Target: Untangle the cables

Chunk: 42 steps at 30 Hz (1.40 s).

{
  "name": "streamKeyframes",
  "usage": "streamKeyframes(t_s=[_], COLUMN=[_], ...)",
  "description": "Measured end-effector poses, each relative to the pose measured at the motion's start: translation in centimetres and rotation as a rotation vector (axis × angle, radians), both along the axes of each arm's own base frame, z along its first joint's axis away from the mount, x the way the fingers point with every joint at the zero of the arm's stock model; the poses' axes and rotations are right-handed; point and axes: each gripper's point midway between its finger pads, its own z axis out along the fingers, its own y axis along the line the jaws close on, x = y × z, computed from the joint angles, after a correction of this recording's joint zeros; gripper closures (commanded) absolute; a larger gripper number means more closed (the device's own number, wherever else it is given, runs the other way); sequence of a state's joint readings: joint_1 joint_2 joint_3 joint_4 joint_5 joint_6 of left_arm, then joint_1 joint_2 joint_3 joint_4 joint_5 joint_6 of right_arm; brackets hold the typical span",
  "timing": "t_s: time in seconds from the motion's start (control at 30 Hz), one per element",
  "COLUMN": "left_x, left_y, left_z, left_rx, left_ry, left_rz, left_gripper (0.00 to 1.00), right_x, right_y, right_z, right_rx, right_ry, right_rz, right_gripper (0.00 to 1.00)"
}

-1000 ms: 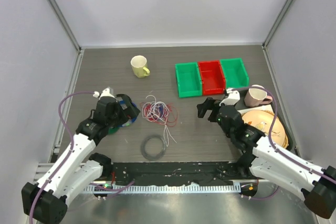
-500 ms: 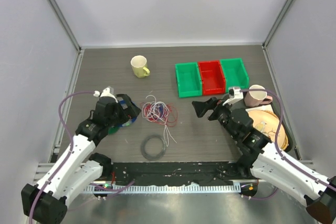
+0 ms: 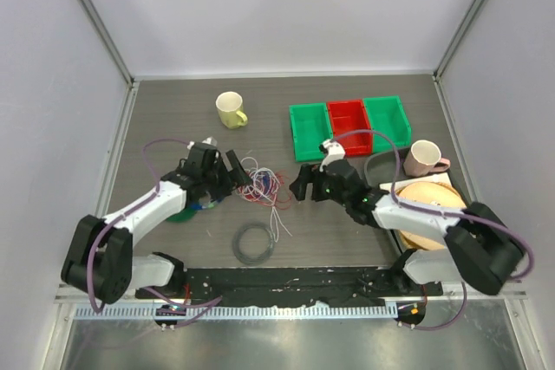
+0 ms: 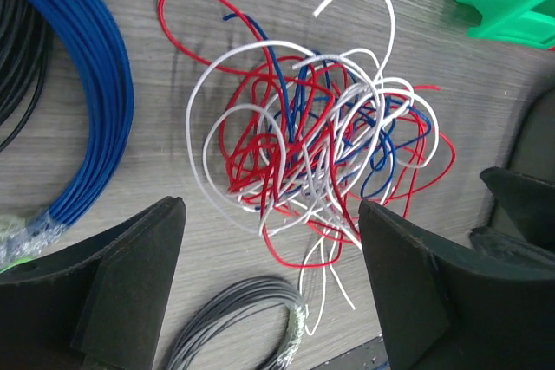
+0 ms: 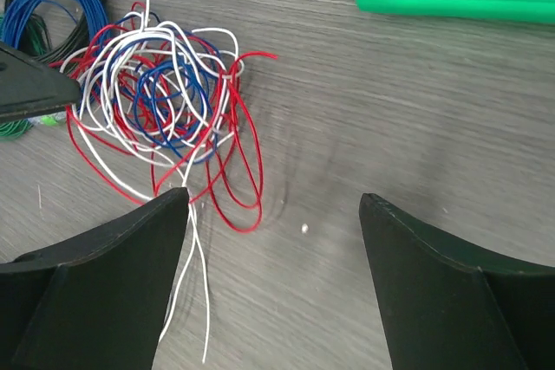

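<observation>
– Now, item 1: where do the cables (image 3: 263,185) lie?

– They form one tangled bundle of white, red and blue strands. It lies flat on the bench (image 3: 329,240), left of centre, about midway between the far and near edges. White tails trail from it toward the near edge.

– Item 2: condition of the left tool (image 3: 235,168)?

– Its jaws are spread wide and grip nothing. It stands at the left side of the bundle. In the left wrist view, the left tool (image 4: 270,210) frames the cables (image 4: 312,162) between its two fingers (contact with the strands cannot be confirmed).

– Item 3: condition of the right tool (image 3: 299,186)?

– It is likewise wide apart and empty, and stands at the right side of the bundle. In the right wrist view, the cables (image 5: 165,93) sit toward the upper left. Mostly bare bench shows between the fingers of the right tool (image 5: 273,201).

– Item 4: adjacent items?

– A dark grey coil (image 3: 253,243) lies toward the near edge, beside the white tails. A blue ring (image 4: 95,110) and a green ring (image 3: 180,214) lie on the bundle's left-edge side. A row of three bins (image 3: 350,150) stands toward the far edge, right of centre. A yellow mug (image 3: 230,110) stands toward the far edge, left of centre. A pink mug (image 3: 423,159) and a wooden plate (image 3: 432,190) sit near the right edge.
</observation>
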<state>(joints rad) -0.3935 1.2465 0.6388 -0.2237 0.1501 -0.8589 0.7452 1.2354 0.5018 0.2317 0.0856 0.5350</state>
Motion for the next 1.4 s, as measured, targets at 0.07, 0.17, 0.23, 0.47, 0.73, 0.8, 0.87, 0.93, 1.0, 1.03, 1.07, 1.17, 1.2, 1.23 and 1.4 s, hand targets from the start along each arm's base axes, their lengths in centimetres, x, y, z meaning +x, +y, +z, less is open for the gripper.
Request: streamKeyframes(t_s=[0.07,0.17,0.23,0.47,0.73,0.8,0.87,0.93,1.0,1.03,1.07,1.17,1.2,1.23,1.4], left_x=[0.5,1.3,1.7,2.6,2.8,2.9,2.7,2.7,2.4,2.3,2.0,1.2,1.1,1.0,0.5], left_y=[-0.2,-0.4,-0.3,-0.4,-0.9,-0.6,0.2,1.4,2.9,3.6,4.8,7.4,7.5,7.5,9.1], left_z=[-0.4,-0.5,-0.3,-0.9,-1.4,-1.1,-0.4,0.7,1.9,2.4,3.0,4.5,5.3,5.9,9.7], left_rx=[0.008,0.018,0.027,0.034,0.023,0.031,0.058,0.099,0.144,0.166,0.204,0.265,0.261,0.257,0.241], left_ry=[0.014,0.011,-0.003,-0.010,-0.002,-0.010,-0.028,-0.064,-0.098,-0.112,-0.128,-0.157,-0.172,-0.185,-0.261], left_rz=[-0.002,0.007,0.014,0.024,0.010,0.019,0.043,0.084,0.128,0.153,0.191,0.286,0.297,0.309,0.401], left_gripper=[0.30,0.42,0.51,0.72,1.00,1.00,1.00,1.00,1.00,1.00,1.00,1.00,1.00,0.99,0.96], right_x=[0.9,2.2,2.8,3.7,3.5,3.5,3.8,4.2,4.8,5.1,5.3,5.4,5.1,4.8,3.0], right_y=[1.1,2.5,3.0,4.0,4.9,4.9,4.4,3.1,1.1,0.1,-1.4,-5.1,-5.6,-5.8,-9.5], right_z=[-0.8,-1.6,-2.0,-3.9,-4.2,-4.2,-4.0,-3.4,-1.7,-0.7,0.7,5.1,6.6,7.7,11.9], right_rx=[-0.024,-0.045,-0.054,-0.078,-0.051,-0.051,-0.066,-0.102,-0.141,-0.155,-0.176,-0.178,-0.159,-0.142,-0.110], right_ry=[0.017,0.025,0.027,0.050,0.055,0.054,0.046,0.025,-0.018,-0.041,-0.073,-0.151,-0.173,-0.190,-0.257], right_rz=[0.016,0.026,0.028,0.040,0.070,0.069,0.045,-0.018,-0.109,-0.153,-0.219,-0.372,-0.392,-0.405,-0.510], right_gripper=[0.18,0.21,0.25,0.49,0.99,0.99,0.99,0.99,0.99,0.99,0.99,0.99,0.99,0.99,0.99])
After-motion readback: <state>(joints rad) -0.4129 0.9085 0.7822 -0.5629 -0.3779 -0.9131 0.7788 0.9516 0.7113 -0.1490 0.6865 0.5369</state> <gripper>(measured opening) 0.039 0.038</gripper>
